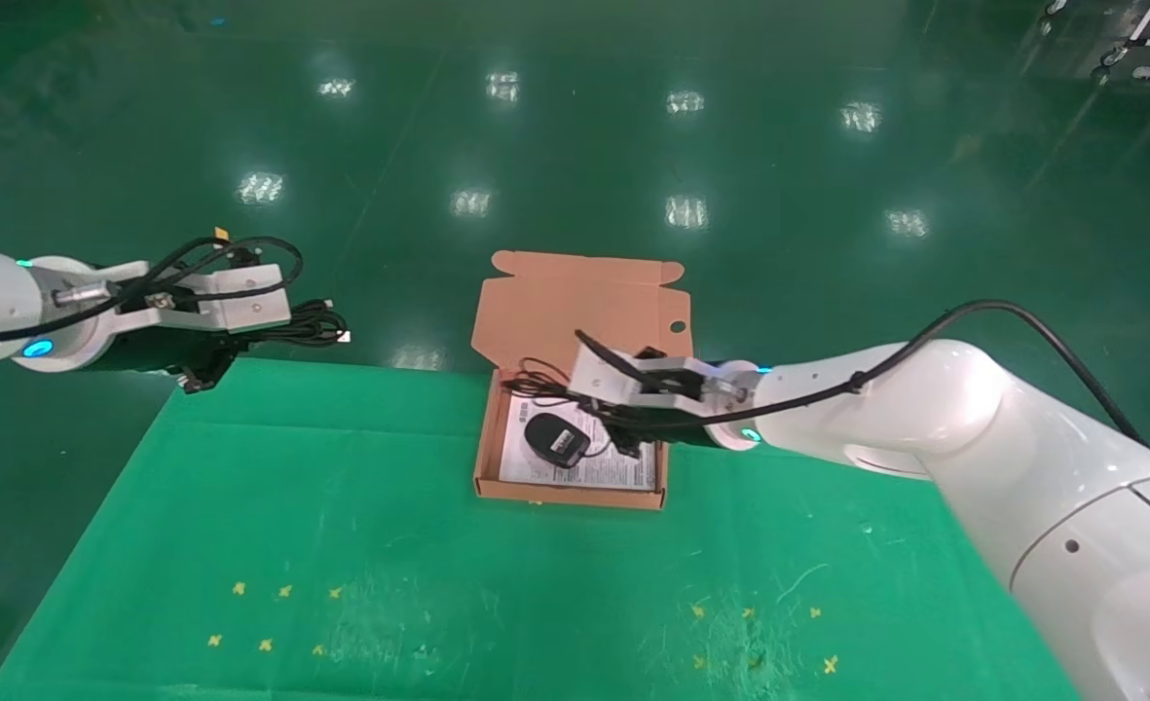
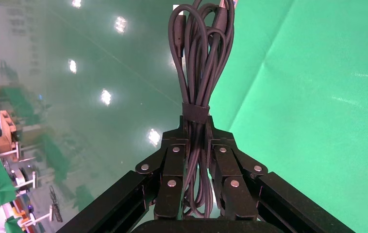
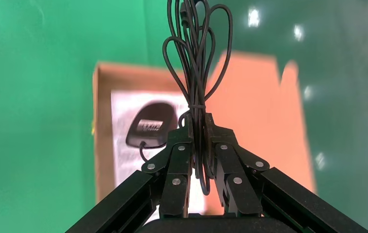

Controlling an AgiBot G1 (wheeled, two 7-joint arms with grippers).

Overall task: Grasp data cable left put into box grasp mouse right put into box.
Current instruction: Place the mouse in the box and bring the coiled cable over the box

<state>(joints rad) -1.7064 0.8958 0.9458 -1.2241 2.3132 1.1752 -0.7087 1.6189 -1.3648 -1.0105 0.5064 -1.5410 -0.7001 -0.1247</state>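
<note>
The data cable [image 1: 314, 326], a banded bundle of black loops [image 2: 196, 73], hangs in the air past the table's far left corner. My left gripper [image 1: 243, 341] [image 2: 195, 124] is shut on it just below the band. The black mouse [image 1: 555, 438] [image 3: 150, 124] lies on the white sheet inside the open cardboard box [image 1: 575, 495] [image 3: 102, 121]. Above the box's right half, my right gripper [image 1: 613, 424] [image 3: 197, 121] is shut on the mouse's thin looped cord [image 1: 536, 382] [image 3: 196, 58], which runs down to the mouse.
The box's lid [image 1: 584, 302] lies folded back past the table's far edge. A green cloth [image 1: 341, 506] covers the table, with small yellow crosses [image 1: 273, 613] near the front. Shiny green floor [image 1: 730, 146] lies beyond.
</note>
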